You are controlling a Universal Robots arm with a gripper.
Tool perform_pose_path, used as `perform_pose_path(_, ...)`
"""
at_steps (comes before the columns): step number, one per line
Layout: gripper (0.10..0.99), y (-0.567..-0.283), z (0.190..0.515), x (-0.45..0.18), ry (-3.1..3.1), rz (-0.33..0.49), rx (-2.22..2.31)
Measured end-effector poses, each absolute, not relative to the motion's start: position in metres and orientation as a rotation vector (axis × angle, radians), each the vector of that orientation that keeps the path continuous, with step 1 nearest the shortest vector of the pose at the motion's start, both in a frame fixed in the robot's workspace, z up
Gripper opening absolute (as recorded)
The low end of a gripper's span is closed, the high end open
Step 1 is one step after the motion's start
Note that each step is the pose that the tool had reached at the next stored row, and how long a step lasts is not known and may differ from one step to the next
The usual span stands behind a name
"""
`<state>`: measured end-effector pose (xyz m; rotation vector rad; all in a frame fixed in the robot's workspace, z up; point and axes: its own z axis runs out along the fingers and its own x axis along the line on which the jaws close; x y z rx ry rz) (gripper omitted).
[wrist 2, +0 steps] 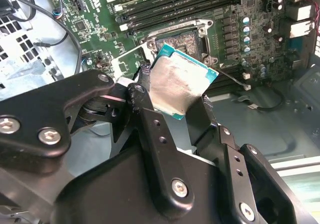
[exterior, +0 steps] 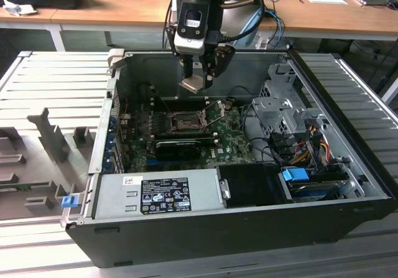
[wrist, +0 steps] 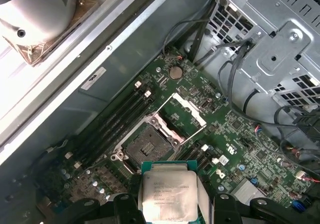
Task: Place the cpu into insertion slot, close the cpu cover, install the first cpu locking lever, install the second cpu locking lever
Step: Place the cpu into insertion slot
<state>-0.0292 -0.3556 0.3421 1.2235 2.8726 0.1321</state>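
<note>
Cpu (wrist 2: 182,86) is in the air, pinched by two opposite edges in the gripper (wrist 2: 177,97), which is clenched on it, silver lid facing the wrist cameras. In the exterior view it hangs well above the board (exterior: 227,142), over the back half of the open case (exterior: 249,234), with the slot (exterior: 185,124) below it and apart from it.

The slot is bare and dark inside its metal rim. The cover (wrist: 184,115) is swung open, hinged up on the side toward the drive cage (wrist: 280,43). So the way in looks free, and placing the cpu is the step in hand.

I'd judge the care to be in the alignment. Its edges should run parallel to the slot's rim before any descent. In the first wrist view the two squares look turned strongly against each other. The plate should be level, the drop straight with no sideways drag over the contacts, and the fingers kept off the raised cover. The cpu's keying marks are too small for me to read.
</note>
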Motion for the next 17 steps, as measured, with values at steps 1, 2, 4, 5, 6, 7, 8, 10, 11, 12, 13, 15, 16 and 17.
perform_pose_path(1, 0.525, -0.3556, 0.342, -0.0292, 2.871, 0.132, 1.228)
perform_pose_path(2, 0.525, -0.3556, 0.342, -0.0292, 2.867, 0.132, 1.237)
perform_pose_path(4, 0.525, -0.3556, 0.3418, -0.0292, 2.86, 0.132, 1.25)
perform_pose_path(5, 0.525, -0.3556, 0.3417, -0.0292, 2.858, 0.132, 1.256)
perform_pose_path(6, 0.525, -0.3555, 0.3414, -0.0292, 2.85, 0.132, 1.273)
perform_pose_path(7, 0.525, -0.3555, 0.3409, -0.0292, 2.837, 0.131, 1.298)
perform_pose_path(8, 0.525, -0.3555, 0.3404, -0.0292, 2.824, 0.131, 1.325)
perform_pose_path(10, 0.525, -0.3556, 0.3394, -0.0292, 2.801, 0.13, 1.37)
perform_pose_path(11, 0.525, -0.3556, 0.339, -0.0292, 2.791, 0.13, 1.388)
perform_pose_path(12, 0.525, -0.3556, 0.3385, -0.0292, 2.778, 0.13, 1.412)
perform_pose_path(13, 0.525, -0.3556, 0.3382, -0.0292, 2.768, 0.129, 1.431)
perform_pose_path(15, 0.525, -0.3556, 0.3376, -0.0292, 2.746, 0.129, 1.47)
perform_pose_path(16, 0.525, -0.3556, 0.3374, -0.0292, 2.736, 0.129, 1.489)
perform_pose_path(17, 0.525, -0.3556, 0.3372, -0.0292, 2.727, 0.128, 1.503)
